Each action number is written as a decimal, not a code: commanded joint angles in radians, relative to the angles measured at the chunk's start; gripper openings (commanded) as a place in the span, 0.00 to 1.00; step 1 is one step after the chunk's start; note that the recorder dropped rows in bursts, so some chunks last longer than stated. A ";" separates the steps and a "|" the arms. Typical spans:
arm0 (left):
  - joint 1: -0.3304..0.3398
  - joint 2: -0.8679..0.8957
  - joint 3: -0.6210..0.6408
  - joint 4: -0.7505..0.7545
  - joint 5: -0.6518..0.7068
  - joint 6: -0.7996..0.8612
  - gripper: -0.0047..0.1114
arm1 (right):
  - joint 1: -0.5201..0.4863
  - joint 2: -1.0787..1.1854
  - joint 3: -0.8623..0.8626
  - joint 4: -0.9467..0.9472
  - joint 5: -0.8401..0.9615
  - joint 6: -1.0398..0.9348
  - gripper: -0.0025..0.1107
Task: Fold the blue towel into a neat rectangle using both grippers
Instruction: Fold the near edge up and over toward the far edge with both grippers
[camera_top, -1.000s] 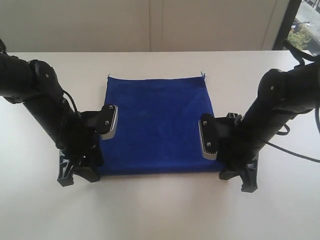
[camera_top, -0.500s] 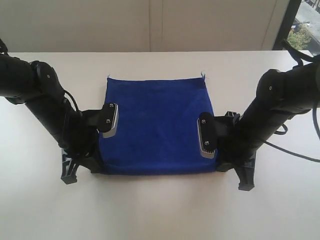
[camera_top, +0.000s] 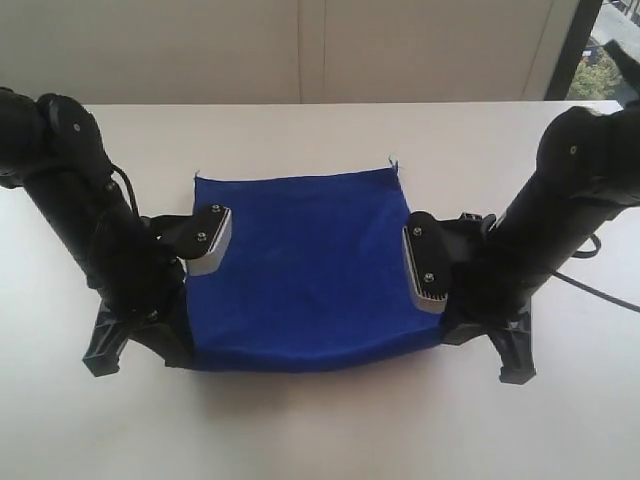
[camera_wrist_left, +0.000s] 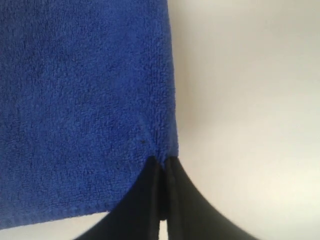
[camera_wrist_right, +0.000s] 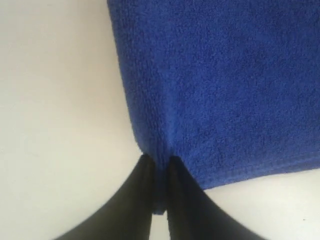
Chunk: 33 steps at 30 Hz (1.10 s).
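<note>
The blue towel (camera_top: 305, 265) spreads between both arms on the white table, its near edge lifted and sagging slightly. My left gripper (camera_top: 185, 345) is shut on the towel's near left corner; in the left wrist view the gripper (camera_wrist_left: 162, 162) pinches the towel (camera_wrist_left: 85, 100) at its edge. My right gripper (camera_top: 445, 335) is shut on the near right corner; the right wrist view shows the gripper (camera_wrist_right: 159, 161) clamping a fold of the towel (camera_wrist_right: 225, 85). A small white tag (camera_top: 391, 160) sticks up at the far right corner.
The white table (camera_top: 320, 430) extends all round the towel. A pale wall (camera_top: 300, 50) stands behind its far edge and a window (camera_top: 610, 60) is at the far right. Black cables trail beside the right arm (camera_top: 590, 285).
Both grippers have risen and drawn toward the near edge, lifting the towel's near corners. The towel's far edge slid nearer and slightly left with them.
</note>
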 joint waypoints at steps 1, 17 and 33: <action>-0.005 -0.046 0.005 0.001 0.122 -0.006 0.04 | 0.002 -0.061 0.005 0.026 0.136 0.024 0.10; -0.003 -0.066 -0.010 0.006 0.290 -0.087 0.04 | 0.048 -0.129 0.005 0.046 0.175 0.089 0.05; -0.003 -0.066 -0.165 0.196 -0.012 -0.425 0.04 | 0.048 -0.131 0.005 0.024 -0.382 0.156 0.05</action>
